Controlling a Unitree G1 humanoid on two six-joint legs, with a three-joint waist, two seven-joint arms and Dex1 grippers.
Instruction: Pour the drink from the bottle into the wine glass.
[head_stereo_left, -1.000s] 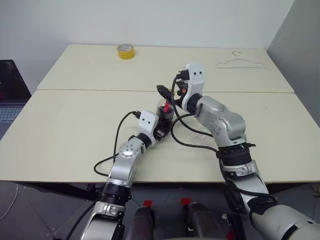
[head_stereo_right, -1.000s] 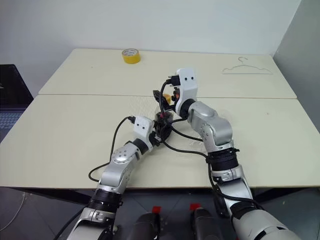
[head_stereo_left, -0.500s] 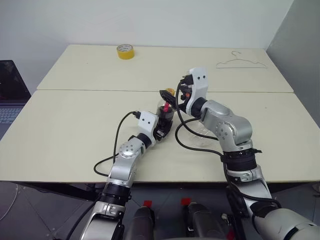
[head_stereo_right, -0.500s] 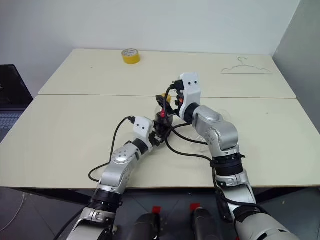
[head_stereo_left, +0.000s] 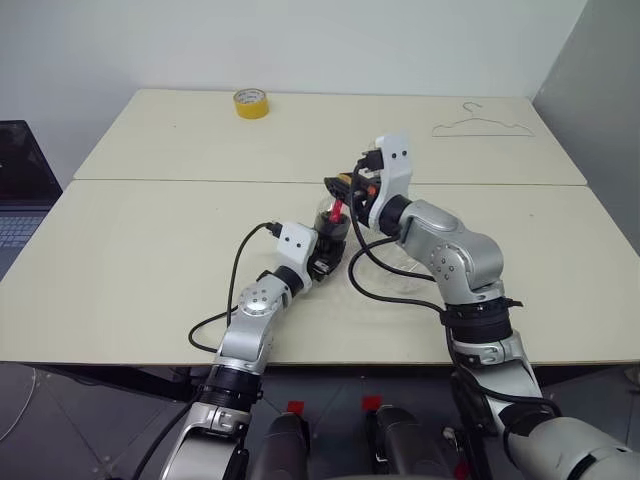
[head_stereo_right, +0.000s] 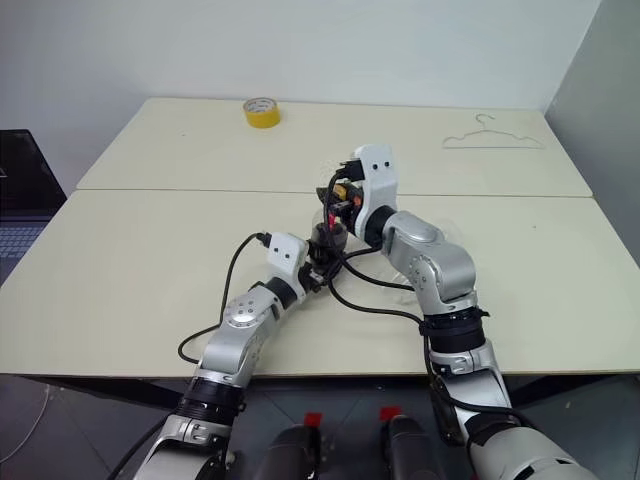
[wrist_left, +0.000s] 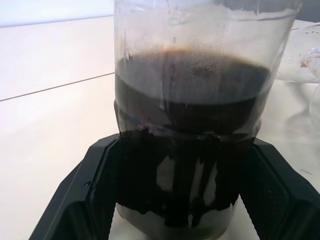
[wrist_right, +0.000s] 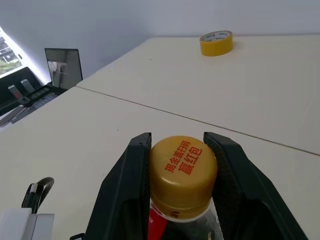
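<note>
Right wrist view: right tool (wrist_right: 184, 172) clamps yellow cap (wrist_right: 183, 165); left tool (wrist_left: 177, 192) grips bottle (wrist_left: 192, 115).

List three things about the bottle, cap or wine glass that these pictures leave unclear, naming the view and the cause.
1. Wine glass: in the left wrist view the picture's edge cuts it off, hiding stem and foot.
2. Bottle: in the left wrist view the top edge cuts off its neck.
3. Yellow cap: in the right wrist view the right gripper fingers clamp it, hiding its sides.
</note>
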